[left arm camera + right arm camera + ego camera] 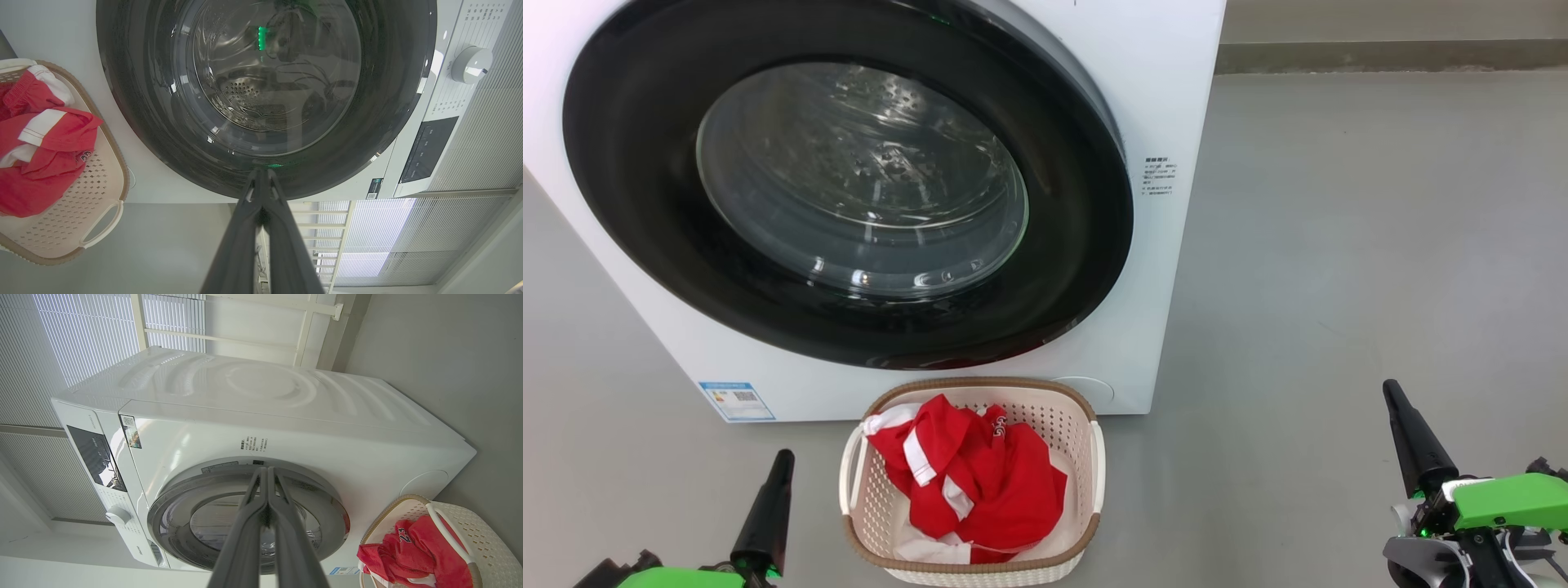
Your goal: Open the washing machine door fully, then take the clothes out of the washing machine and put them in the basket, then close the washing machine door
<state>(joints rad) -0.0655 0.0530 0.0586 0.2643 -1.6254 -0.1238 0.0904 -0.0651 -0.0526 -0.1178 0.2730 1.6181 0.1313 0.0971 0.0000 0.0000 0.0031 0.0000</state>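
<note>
**Door shut, red clothes in the basket, both grippers closed**

The big white boxy front-loading washing machine [1168, 106] stands on the grey floor [1339, 245]. Its large round door with a glossy black rim and bulging glass window [849, 184] lies closed against the front. Just in front of the machine, below the door's lower edge, sits the small cream perforated plastic basket with a brown woven-look rim [980, 383]. The bright red garments with white bands [980, 482] lie heaped inside it, one white fold reaching the rim on the basket's left.

The head view places the left gripper [784, 455] low beside the basket's left. The right gripper [1390, 385] is well apart to the right, over bare floor. Each has its jaws pressed together on nothing, and neither touches the basket or the machine. This view also gives the small blue label [737, 400] at the machine's lower left corner.

The left wrist view looks straight at the glass, where the perforated steel drum [245, 92] and a green glint show through. It adds the round white dial [472, 64] and the dark control panel [427, 149].

The right wrist view takes the machine at an angle. It shows the moulded white side panel [253, 381], a silver ring around the door, and slatted window blinds [61, 343] behind.
</note>
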